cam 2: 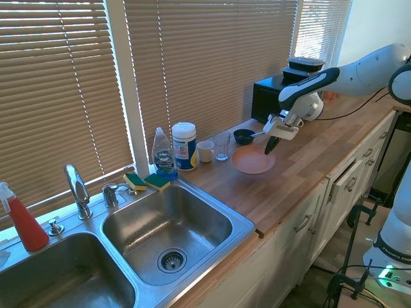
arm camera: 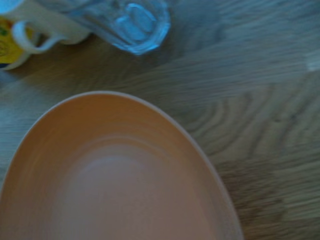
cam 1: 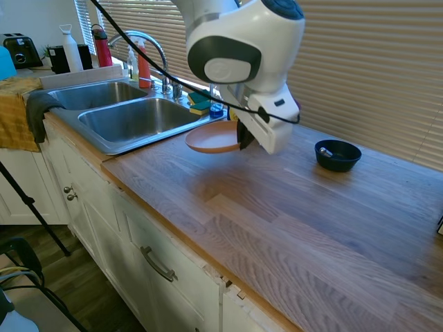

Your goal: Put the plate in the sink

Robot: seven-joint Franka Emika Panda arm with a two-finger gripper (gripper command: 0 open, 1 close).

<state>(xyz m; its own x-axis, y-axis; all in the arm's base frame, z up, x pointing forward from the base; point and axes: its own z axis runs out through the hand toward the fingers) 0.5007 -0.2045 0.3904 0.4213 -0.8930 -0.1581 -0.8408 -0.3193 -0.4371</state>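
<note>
Butcher-block wood countertop (cam 1: 291, 207) over white cabinets (cam 1: 159, 277), closed slatted window blinds (cam 2: 205, 58) behind, dark wood floor (cam 1: 62, 277) at 7 o'clock.

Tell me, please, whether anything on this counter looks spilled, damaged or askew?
Nothing stands out. The round peach-orange plate is at the gripper, intact, over the wooden counter. The small dark blue bowl sits upright, and no spill is visible by the stainless steel sink.
</note>
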